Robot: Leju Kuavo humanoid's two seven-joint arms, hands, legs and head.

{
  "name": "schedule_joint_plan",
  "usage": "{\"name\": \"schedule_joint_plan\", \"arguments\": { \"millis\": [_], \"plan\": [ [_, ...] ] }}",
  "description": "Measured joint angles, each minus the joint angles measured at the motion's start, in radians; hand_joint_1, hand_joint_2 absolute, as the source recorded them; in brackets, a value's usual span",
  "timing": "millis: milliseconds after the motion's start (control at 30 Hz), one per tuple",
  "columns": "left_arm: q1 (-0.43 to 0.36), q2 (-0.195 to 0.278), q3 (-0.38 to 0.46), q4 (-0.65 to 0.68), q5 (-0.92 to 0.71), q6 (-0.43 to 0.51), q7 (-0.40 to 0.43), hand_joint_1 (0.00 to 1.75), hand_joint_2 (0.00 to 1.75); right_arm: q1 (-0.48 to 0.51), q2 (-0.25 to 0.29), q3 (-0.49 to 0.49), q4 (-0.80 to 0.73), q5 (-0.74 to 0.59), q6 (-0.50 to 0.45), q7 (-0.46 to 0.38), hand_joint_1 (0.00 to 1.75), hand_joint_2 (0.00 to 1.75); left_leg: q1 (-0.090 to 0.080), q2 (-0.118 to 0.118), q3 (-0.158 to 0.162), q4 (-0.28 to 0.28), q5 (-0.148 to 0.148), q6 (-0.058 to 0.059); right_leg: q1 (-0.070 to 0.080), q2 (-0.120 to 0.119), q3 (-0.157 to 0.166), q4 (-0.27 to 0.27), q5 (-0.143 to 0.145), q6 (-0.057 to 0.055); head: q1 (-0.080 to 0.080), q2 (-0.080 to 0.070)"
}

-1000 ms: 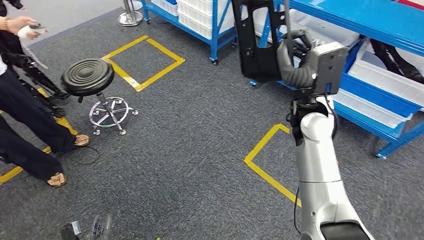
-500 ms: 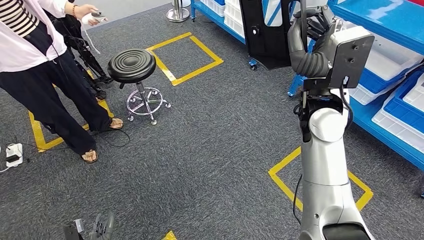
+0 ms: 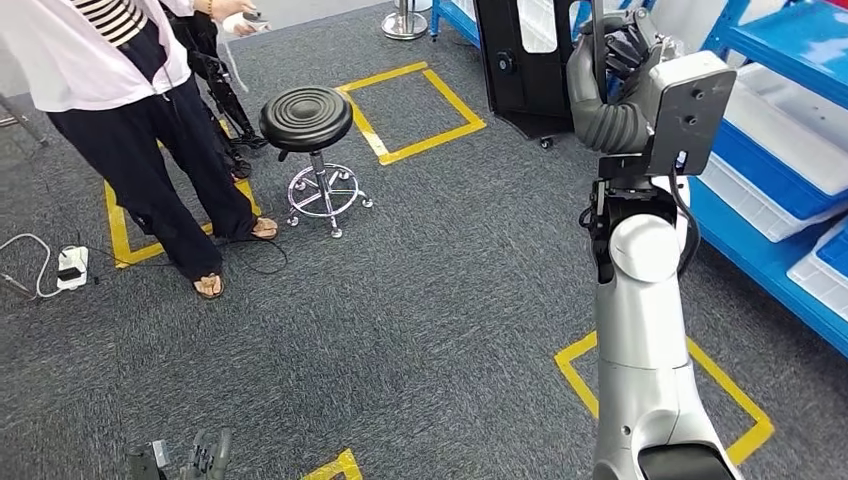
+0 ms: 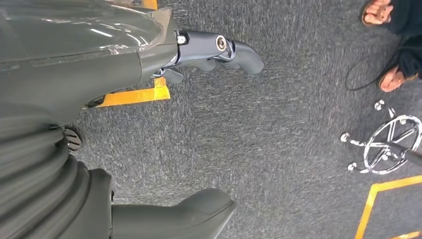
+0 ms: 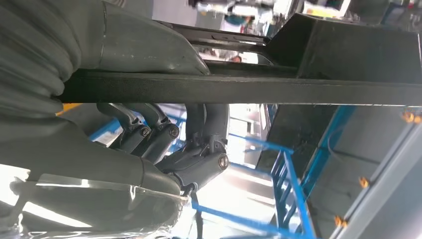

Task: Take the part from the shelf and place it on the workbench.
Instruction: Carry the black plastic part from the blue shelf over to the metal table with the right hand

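The part is a tall black frame-shaped panel, held upright high at the upper right of the head view. My right hand grips its edge with the fingers wrapped round it. In the right wrist view the part's black bar crosses the picture, with the dark fingers curled under it. My left hand hangs low at the bottom left over the carpet. The left wrist view shows this hand with fingers and thumb apart and nothing between them.
A blue shelf with white bins runs along the right. A black round stool on a chrome base stands at upper left, with a person beside it. Yellow tape squares mark the grey carpet. A power strip lies at far left.
The whole picture has shifted: the camera has turned left, away from the shelf, bringing the stool and the person further in. My right hand still holds the part high.
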Motion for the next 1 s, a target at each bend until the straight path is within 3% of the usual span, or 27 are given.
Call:
{"name": "schedule_joint_plan", "arguments": {
  "millis": [67, 133, 200, 267, 300, 333, 367, 433, 500, 567, 633, 700, 767, 800, 833, 867, 933, 1000],
  "plan": [
    [-0.001, 0.000, 0.000, 0.000, 0.000, 0.002, 0.002, 0.00, 1.75, 0.000, 0.001, 0.000, 0.000, 0.001, 0.000, 0.000, 1.75, 1.75, -0.002, -0.026, -0.002, -0.005, 0.007, 0.011, 0.003, -0.017, 0.000, -0.001, -0.003, 0.010, 0.003, 0.000],
    [-0.001, -0.001, 0.000, 0.000, 0.000, 0.005, 0.005, 0.00, 1.75, 0.001, -0.001, -0.001, 0.001, 0.000, 0.000, 0.000, 1.75, 1.75, 0.002, -0.048, 0.002, -0.017, 0.017, 0.025, -0.001, 0.016, -0.013, 0.031, -0.023, 0.016, 0.004, 0.000],
    [-0.002, -0.003, -0.001, 0.000, 0.000, 0.005, 0.007, 0.00, 1.75, 0.004, -0.006, -0.003, 0.003, -0.004, 0.001, -0.004, 1.75, 1.75, 0.004, -0.071, 0.003, -0.023, 0.023, 0.034, -0.009, 0.074, -0.063, 0.143, -0.074, 0.014, 0.008, 0.000],
    [-0.002, -0.005, -0.001, 0.000, 0.001, 0.004, 0.008, 0.00, 1.75, 0.012, -0.014, -0.007, 0.009, -0.013, 0.001, -0.012, 1.75, 1.75, 0.004, -0.100, 0.002, -0.023, 0.025, 0.035, -0.013, 0.096, -0.125, 0.272, -0.118, 0.016, 0.010, 0.000],
    [0.000, -0.006, 0.000, 0.000, 0.001, 0.004, 0.008, 0.00, 1.75, 0.017, -0.018, -0.009, 0.013, -0.018, 0.001, -0.016, 1.75, 1.75, 0.004, -0.116, 0.002, -0.022, 0.025, 0.035, -0.014, 0.098, -0.138, 0.294, -0.120, 0.021, 0.011, 0.000],
    [0.001, -0.007, 0.000, 0.000, 0.002, 0.003, 0.008, 0.00, 1.75, 0.022, -0.021, -0.011, 0.016, -0.022, 0.001, -0.020, 1.75, 1.75, 0.005, -0.131, 0.002, -0.022, 0.026, 0.034, -0.015, 0.101, -0.131, 0.273, -0.104, 0.030, 0.011, 0.000],
    [0.001, -0.007, 0.000, 0.000, 0.004, 0.002, 0.008, 0.00, 1.75, 0.025, -0.024, -0.014, 0.019, -0.027, 0.001, -0.023, 1.75, 1.75, 0.005, -0.146, 0.002, -0.021, 0.026, 0.032, -0.019, 0.106, -0.104, 0.213, -0.076, 0.039, 0.012, 0.000],
    [0.001, -0.008, 0.000, 0.000, 0.008, -0.002, 0.008, 0.00, 1.75, 0.027, -0.028, -0.020, 0.023, -0.034, 0.001, -0.029, 1.75, 1.75, 0.005, -0.173, -0.002, -0.016, 0.027, 0.024, -0.027, 0.141, -0.038, 0.068, -0.020, 0.051, 0.013, 0.000],
    [0.001, -0.008, 0.000, 0.000, 0.010, -0.004, 0.008, 0.00, 1.75, 0.029, -0.032, -0.023, 0.027, -0.039, 0.002, -0.034, 1.75, 1.75, 0.004, -0.191, -0.011, -0.013, 0.029, 0.013, -0.028, 0.160, -0.012, 0.007, -0.001, 0.045, 0.012, 0.000],
    [0.004, -0.008, 0.000, 0.000, 0.011, -0.004, 0.008, 0.00, 1.75, 0.031, -0.032, -0.024, 0.030, -0.040, 0.002, -0.036, 1.75, 1.75, 0.006, -0.202, -0.018, -0.015, 0.033, 0.001, -0.025, 0.141, -0.013, 0.006, 0.004, 0.030, 0.010, 0.000],
    [0.005, -0.008, 0.000, 0.000, 0.016, -0.013, 0.008, 0.00, 1.75, 0.032, -0.031, -0.025, 0.032, -0.041, 0.004, -0.037, 1.75, 1.75, 0.005, -0.165, -0.033, 0.010, 0.016, -0.007, -0.029, 0.123, -0.010, 0.003, 0.008, 0.012, 0.007, 0.000],
    [0.003, -0.009, 0.000, -0.001, 0.029, -0.035, 0.010, 0.00, 1.75, 0.033, -0.032, -0.027, 0.033, -0.047, 0.004, -0.043, 1.75, 1.75, 0.004, -0.103, -0.080, 0.111, -0.041, -0.012, -0.026, 0.103, -0.007, 0.001, 0.008, -0.003, 0.001, 0.000],
    [-0.001, -0.010, 0.000, -0.001, 0.038, -0.052, 0.011, 0.00, 1.75, 0.039, -0.035, -0.032, 0.033, -0.058, 0.004, -0.055, 1.75, 1.75, 0.006, -0.078, -0.143, 0.243, -0.098, -0.016, -0.018, 0.079, -0.007, 0.001, 0.006, -0.011, -0.003, 0.000],
    [-0.002, -0.011, 0.000, -0.001, 0.038, -0.056, 0.011, 0.00, 1.75, 0.044, -0.035, -0.034, 0.034, -0.063, 0.003, -0.062, 1.75, 1.75, 0.006, -0.075, -0.159, 0.277, -0.106, -0.016, -0.016, 0.066, -0.007, 0.001, 0.005, -0.013, -0.003, 0.000],
    [-0.004, -0.011, 0.000, -0.002, 0.037, -0.058, 0.011, 0.00, 1.75, 0.050, -0.036, -0.036, 0.034, -0.067, 0.003, -0.069, 1.75, 1.75, 0.006, -0.073, -0.154, 0.270, -0.095, -0.015, -0.014, 0.055, -0.007, 0.002, 0.004, -0.014, -0.003, 0.000],
    [-0.006, -0.011, -0.001, -0.004, 0.035, -0.059, 0.011, 0.00, 1.75, 0.055, -0.036, -0.038, 0.034, -0.069, 0.002, -0.076, 1.75, 1.75, 0.006, -0.068, -0.129, 0.225, -0.070, -0.013, -0.013, 0.044, -0.006, 0.002, 0.002, -0.014, -0.003, 0.000],
    [-0.015, -0.009, -0.004, -0.008, 0.033, -0.059, 0.015, 0.00, 1.75, 0.067, -0.036, -0.042, 0.032, -0.071, 0.000, -0.091, 1.75, 1.75, 0.001, -0.032, -0.050, 0.088, -0.017, -0.004, -0.006, 0.023, -0.002, 0.002, -0.002, -0.010, -0.004, 0.000],
    [-0.022, -0.008, -0.007, -0.011, 0.037, -0.064, 0.025, 0.00, 1.75, 0.084, -0.037, -0.046, 0.028, -0.067, -0.005, -0.110, 1.75, 1.75, -0.007, -0.009, -0.007, 0.012, 0.001, 0.007, 0.002, 0.004, 0.002, 0.002, -0.008, -0.002, 0.000, 0.000]
  ]
}}
